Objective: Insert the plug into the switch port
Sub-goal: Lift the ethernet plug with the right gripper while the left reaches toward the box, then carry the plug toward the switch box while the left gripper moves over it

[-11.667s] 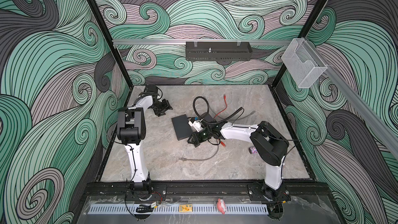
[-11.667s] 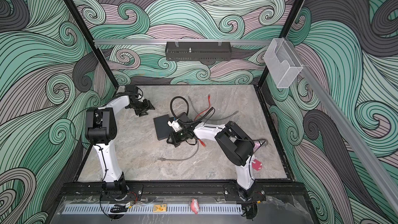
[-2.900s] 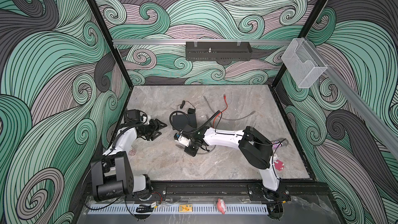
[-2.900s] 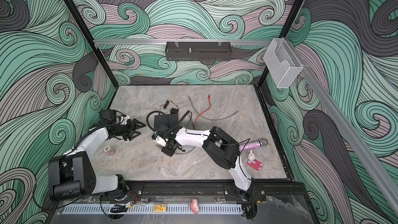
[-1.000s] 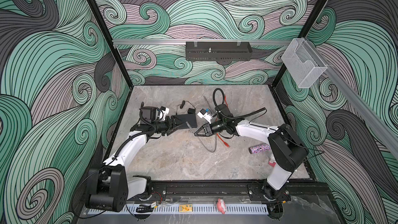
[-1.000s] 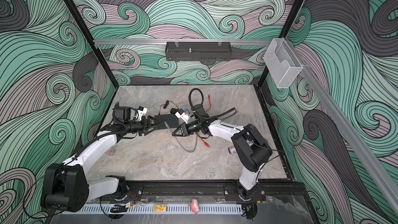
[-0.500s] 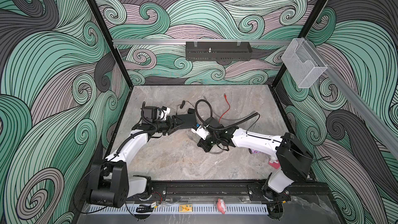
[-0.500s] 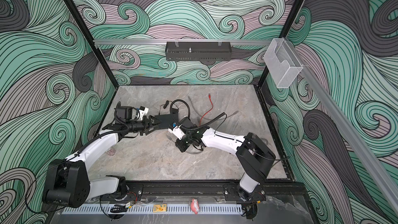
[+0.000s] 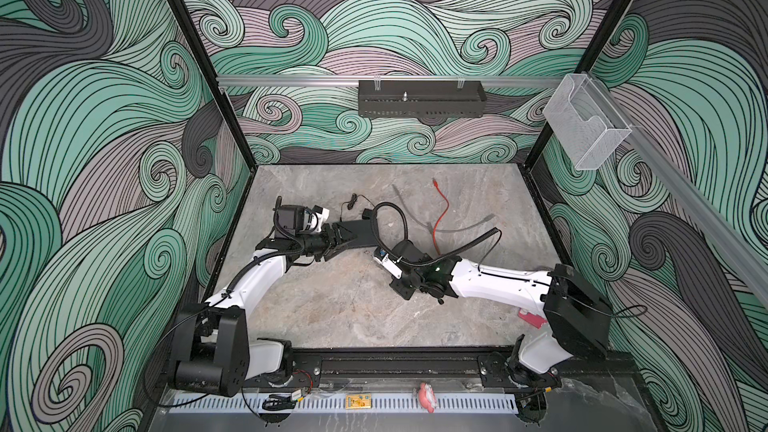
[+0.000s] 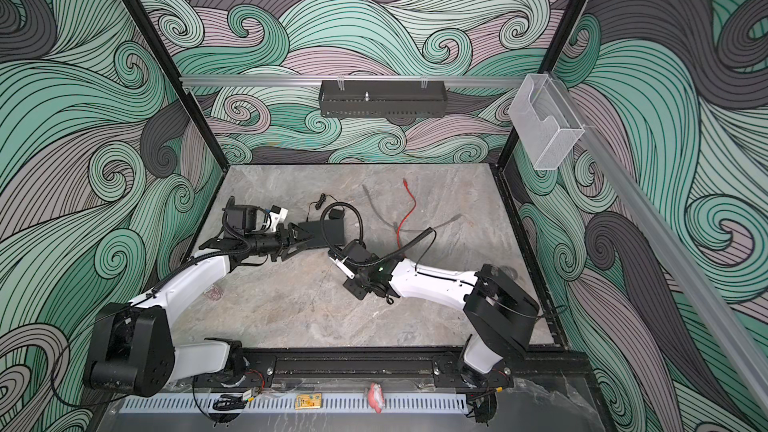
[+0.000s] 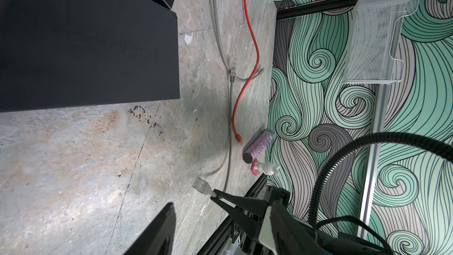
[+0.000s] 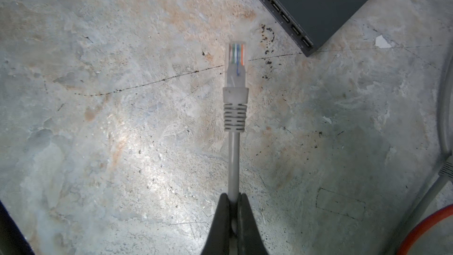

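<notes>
The switch, a flat black box, lies on the stone floor left of middle. Its port row faces the front. My left gripper is open at the switch's left front end, where the switch lies beside the jaws, not between them. Whether they touch I cannot tell. My right gripper is shut on the grey cable just behind the plug. The plug hangs over bare floor, short of the switch's near corner.
A red cable and a loose grey cable lie right of the switch. A small black adapter cube sits behind it. A glittery cylinder and a pink-and-white toy lie by the right wall.
Over the last second my right arm has brought the plug toward the front and a little left, down to the switch's port side. The left gripper and the switch have stayed put.
</notes>
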Controlling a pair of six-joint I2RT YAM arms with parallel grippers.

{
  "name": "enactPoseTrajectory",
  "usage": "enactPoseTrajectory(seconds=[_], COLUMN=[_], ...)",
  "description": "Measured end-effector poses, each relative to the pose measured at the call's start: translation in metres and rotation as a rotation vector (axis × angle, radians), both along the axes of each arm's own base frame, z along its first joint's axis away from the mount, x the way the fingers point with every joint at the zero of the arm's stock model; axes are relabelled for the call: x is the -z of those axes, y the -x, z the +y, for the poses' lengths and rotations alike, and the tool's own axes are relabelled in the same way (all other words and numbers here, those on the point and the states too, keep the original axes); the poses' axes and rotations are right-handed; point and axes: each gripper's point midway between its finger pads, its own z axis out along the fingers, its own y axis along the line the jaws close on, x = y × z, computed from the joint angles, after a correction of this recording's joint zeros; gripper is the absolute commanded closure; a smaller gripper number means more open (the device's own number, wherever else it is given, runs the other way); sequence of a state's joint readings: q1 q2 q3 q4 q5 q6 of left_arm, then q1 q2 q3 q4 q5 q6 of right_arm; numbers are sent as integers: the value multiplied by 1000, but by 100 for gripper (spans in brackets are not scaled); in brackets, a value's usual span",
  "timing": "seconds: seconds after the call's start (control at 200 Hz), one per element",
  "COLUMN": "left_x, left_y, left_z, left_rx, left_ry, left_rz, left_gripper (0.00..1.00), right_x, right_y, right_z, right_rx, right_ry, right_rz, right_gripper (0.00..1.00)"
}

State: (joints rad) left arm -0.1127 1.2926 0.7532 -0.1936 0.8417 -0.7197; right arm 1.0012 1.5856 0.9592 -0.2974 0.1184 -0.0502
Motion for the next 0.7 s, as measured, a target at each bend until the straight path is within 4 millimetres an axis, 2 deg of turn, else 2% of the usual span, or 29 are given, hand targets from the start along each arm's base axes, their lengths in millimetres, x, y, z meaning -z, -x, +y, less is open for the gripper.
enactPoseTrajectory(seconds=[0.285,0.505,0.7], left_x=[4,5,16], left_y=[-1,-2,-4], left_z=[0,1,2], left_rx=[0,-5,-15], left_ry=[-2,-8,-23], left_rz=[14,14,42], left_gripper=[36,36,37], right_x=[5,18,29], right_y=[-5,0,2], right_z=[-10,-16,-16], right_rx=[42,85,122], right_ry=[66,96,68], right_rz=[-9,66,172], right_gripper=[99,99,98])
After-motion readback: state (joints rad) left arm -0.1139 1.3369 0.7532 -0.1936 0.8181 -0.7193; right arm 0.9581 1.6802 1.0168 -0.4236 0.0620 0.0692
